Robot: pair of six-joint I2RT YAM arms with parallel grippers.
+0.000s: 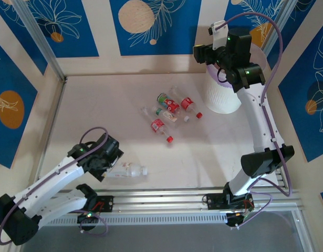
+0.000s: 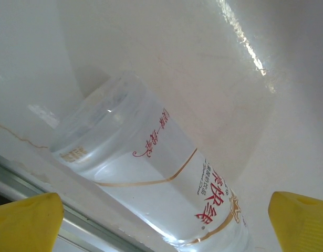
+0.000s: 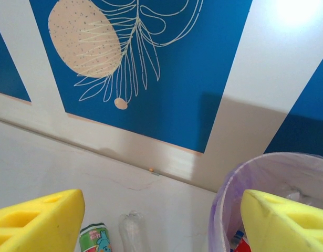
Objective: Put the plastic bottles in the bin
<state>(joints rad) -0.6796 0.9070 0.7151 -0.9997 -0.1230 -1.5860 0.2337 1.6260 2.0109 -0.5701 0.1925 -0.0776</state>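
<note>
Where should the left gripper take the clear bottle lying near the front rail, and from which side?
Its labelled mid-body, from above. The clear bottle lies on its side, so the straight round wall offers two opposite faces, while the cap end narrows. The left gripper stands open, its fingers on either side of that body.

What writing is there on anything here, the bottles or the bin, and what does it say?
Clear bottle, left wrist view: big red Chinese characters and smaller red script, too blurred and tilted to quote.
Red-labelled bottles: labels too small to read.
Green-labelled bottle: a cartoon figure, no legible words.
Bin: no writing visible.
</note>
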